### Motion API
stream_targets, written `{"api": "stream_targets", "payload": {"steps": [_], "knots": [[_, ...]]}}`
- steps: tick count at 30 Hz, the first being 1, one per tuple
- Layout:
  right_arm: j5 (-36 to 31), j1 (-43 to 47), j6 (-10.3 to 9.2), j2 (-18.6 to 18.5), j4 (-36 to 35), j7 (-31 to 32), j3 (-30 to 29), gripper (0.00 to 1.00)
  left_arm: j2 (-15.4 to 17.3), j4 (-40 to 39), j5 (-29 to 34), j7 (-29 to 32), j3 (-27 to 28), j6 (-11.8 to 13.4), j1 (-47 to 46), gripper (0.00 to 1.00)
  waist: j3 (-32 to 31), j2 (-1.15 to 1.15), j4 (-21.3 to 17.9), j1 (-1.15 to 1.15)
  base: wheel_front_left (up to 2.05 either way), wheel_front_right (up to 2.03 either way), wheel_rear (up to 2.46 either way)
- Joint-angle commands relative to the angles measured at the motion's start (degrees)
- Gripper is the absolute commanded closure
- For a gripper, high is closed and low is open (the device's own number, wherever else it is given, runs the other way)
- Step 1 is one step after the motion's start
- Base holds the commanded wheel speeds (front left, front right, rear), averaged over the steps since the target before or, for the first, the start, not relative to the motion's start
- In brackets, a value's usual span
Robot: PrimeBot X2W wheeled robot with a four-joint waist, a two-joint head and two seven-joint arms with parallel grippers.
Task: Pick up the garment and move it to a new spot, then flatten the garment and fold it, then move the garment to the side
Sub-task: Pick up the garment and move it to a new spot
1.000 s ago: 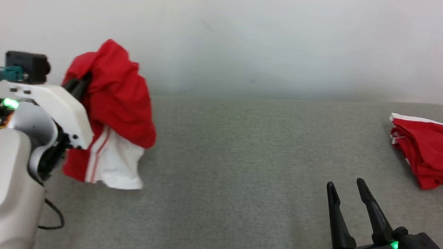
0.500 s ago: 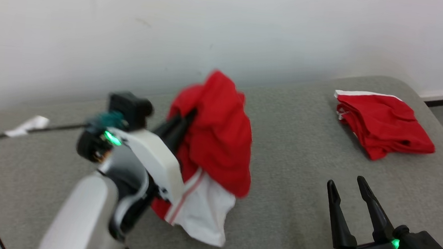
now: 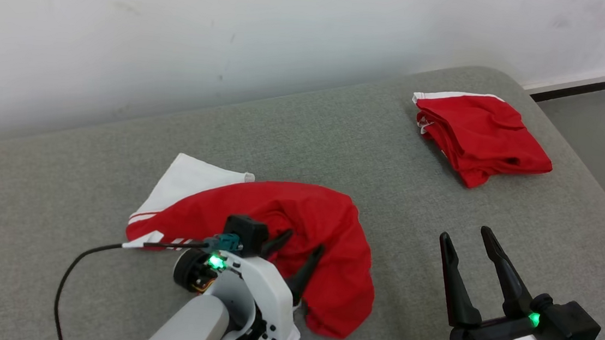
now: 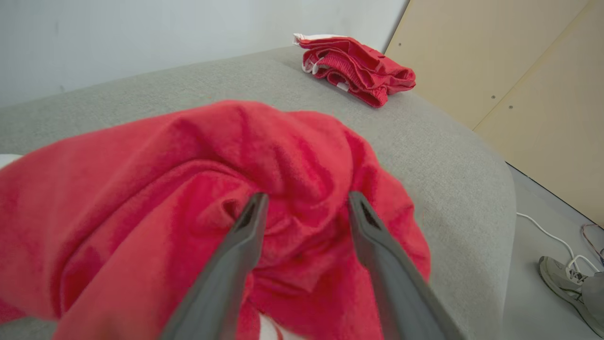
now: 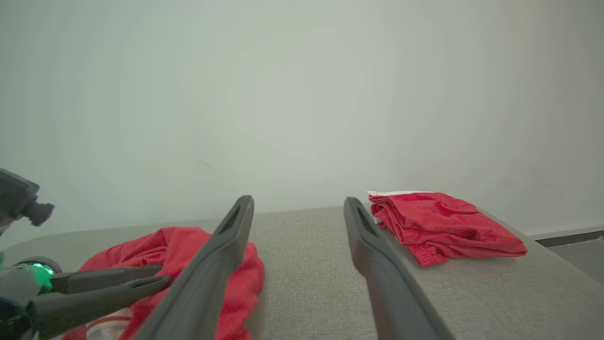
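Bare cushion [image 3: 387, 199] between garment [image 3: 325, 221] and folded pile [image 3: 481, 131]; wall [image 3: 239, 22] behind.

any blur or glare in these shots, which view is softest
Left wrist view: softest, the near garment and left claw fuzzy, the folded red garment sharper. Head view: even light, no glare. Right wrist view: right claw blurs toward the bottom edge.
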Motion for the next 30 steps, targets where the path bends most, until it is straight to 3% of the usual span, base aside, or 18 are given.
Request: {"api": "stream_targets", "payload": {"steps": [1,10,20,27,30], "knots": [[-0.08,-0.19,-0.12,-0.24,0.28,0.03,-0.18,0.00,0.16,0.69,-1.20,-1.70,-0.61,-0.32,-1.10,0.00,-0.14,-0.01,0.67,0.00,0.00,0.00,0.00],[-0.14,1.51,-0.13,-0.97,0.28,0.03,-0.80,0.00,2.24,-2.58,-4.37,-9.64,-0.57,0.07,-1.75,0.00,-2.99,-0.01,6.45,0.00,0.00,0.00,0.00],[-0.45,3.14,-0.12,-1.98,-0.44,0.04,-1.95,0.00,9.84,-13.57,-3.72,-15.17,6.43,6.95,6.34,0.00,-5.05,-0.01,12.36,0.00,0.00,0.00,0.00],[-0.88,3.83,-0.12,-1.74,-1.23,0.03,-2.91,0.00,12.93,-18.96,-2.25,-16.76,10.85,10.29,13.80,0.00,-5.31,-0.01,13.79,0.00,0.00,0.00,0.00],[-0.90,4.49,-0.12,-1.50,-1.71,0.03,-3.56,0.00,12.54,-22.23,-1.59,-16.87,14.20,11.79,17.54,0.00,-5.30,-0.01,14.14,0.00,0.00,0.00,0.00]]}}
